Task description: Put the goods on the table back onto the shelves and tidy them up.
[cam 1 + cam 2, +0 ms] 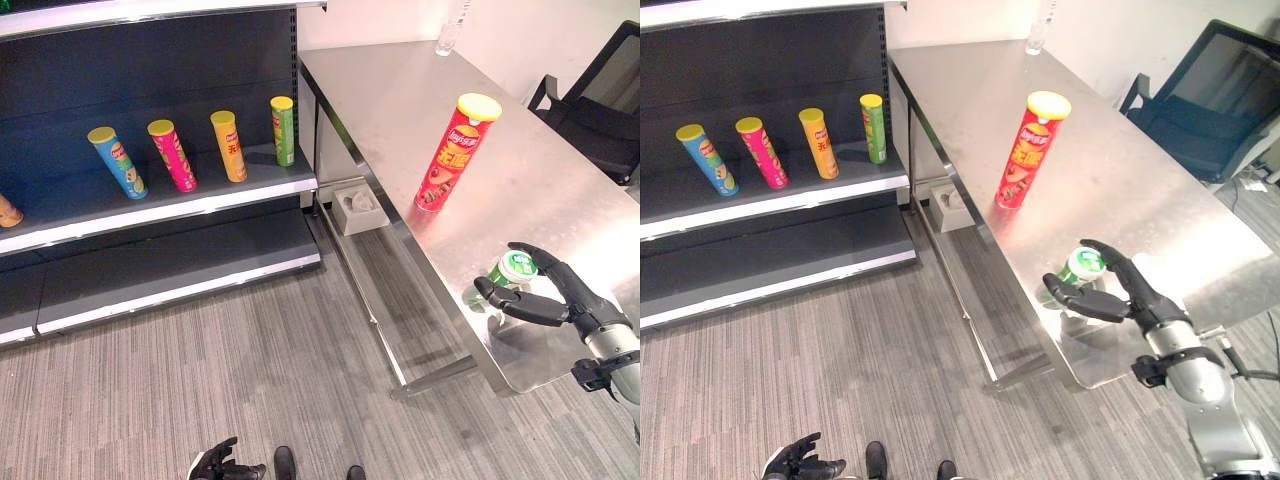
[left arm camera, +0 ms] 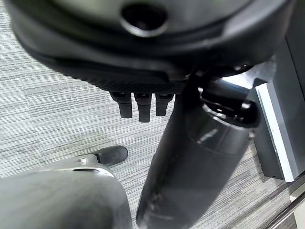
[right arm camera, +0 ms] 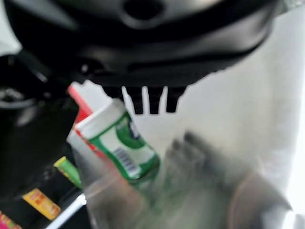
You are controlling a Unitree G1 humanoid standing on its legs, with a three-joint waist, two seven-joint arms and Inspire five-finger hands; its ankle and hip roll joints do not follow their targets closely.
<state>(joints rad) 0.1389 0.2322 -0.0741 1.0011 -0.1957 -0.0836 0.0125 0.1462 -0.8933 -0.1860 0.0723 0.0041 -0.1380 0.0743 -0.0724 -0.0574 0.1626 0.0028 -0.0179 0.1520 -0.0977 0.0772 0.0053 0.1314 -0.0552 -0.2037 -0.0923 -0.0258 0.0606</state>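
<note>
A small green bottle with a white cap stands near the front edge of the steel table. My right hand is open around it, thumb on one side and fingers arched over the other, not closed on it. The right wrist view shows the bottle just past the straight fingers. Farther back on the table stands a tall red can. On the shelf stand a blue can, a pink can, an orange can and a green can. My left hand hangs low over the carpet, relaxed.
A clear bottle stands at the table's far end. A dark office chair is behind the table on the right. A white box sits on the floor between shelf and table. Another can peeks in at the shelf's left edge.
</note>
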